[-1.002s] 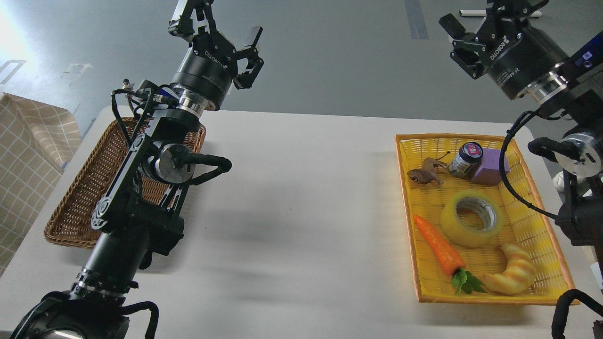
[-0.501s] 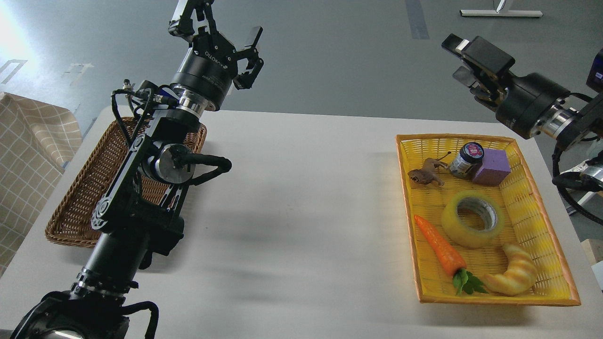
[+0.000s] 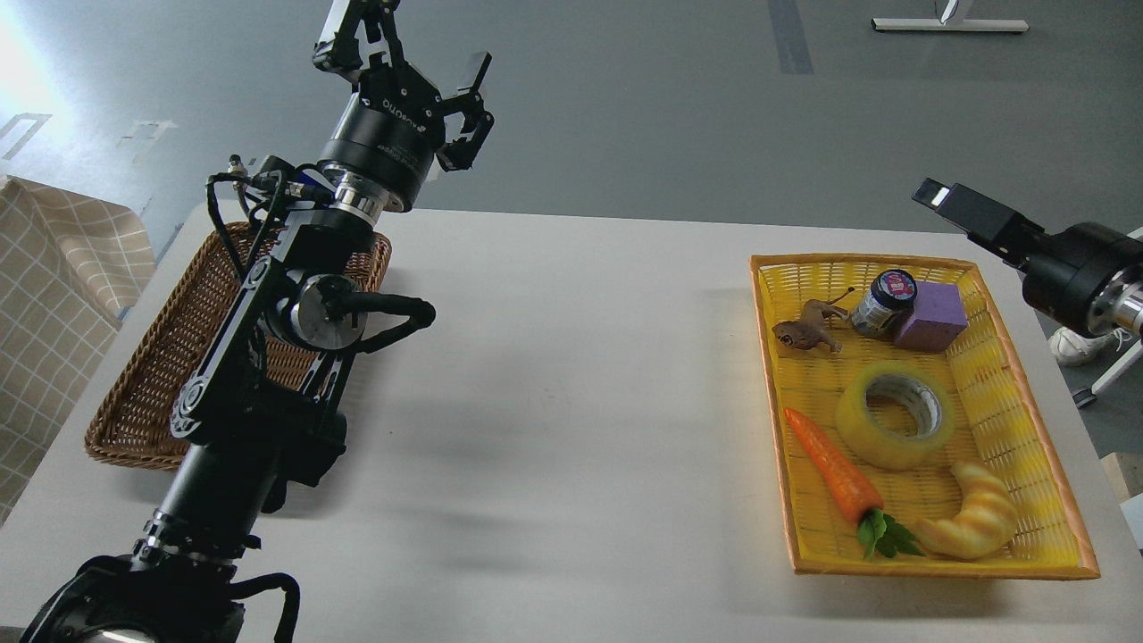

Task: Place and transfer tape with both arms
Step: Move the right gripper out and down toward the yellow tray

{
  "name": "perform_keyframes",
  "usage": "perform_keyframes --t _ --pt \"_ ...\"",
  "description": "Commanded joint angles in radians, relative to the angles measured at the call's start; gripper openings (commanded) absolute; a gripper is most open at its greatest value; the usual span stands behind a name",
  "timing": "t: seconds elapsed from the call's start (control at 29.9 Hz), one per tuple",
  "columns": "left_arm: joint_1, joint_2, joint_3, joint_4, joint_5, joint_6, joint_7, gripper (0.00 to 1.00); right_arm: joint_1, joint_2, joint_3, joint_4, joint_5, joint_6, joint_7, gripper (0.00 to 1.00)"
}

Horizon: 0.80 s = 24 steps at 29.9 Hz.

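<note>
The tape, a thick translucent yellow roll with a grey-white core, lies flat in the middle of the yellow basket at the right. My left gripper is raised high above the table's far left, open and empty, far from the tape. My right gripper comes in from the right edge, above and behind the basket's far right corner. It is seen side-on, so its two fingers cannot be told apart. It holds nothing that I can see.
In the yellow basket with the tape are a toy carrot, a croissant toy, a purple block, a small jar and a brown toy animal. A brown wicker basket sits at the table's left, partly behind my left arm.
My right gripper has dropped from high at the upper right and pulled back toward the right edge, turning side-on. My left gripper has not moved.
</note>
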Motion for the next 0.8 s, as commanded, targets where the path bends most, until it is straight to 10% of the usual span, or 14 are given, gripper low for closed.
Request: perform_keyframes --t 0.0,0.77 --pt "0.0 0.0 0.001 0.0 0.0 0.0 -0.002 0.98 -0.003 -0.028 0.034 0.004 0.028 0.0 0.018 1.0" --pt "0.016 0.0 -0.001 -0.002 0.002 0.0 -0.02 0.98 -0.099 -0.034 -0.056 0.007 -0.409 0.0 0.033 0.97"
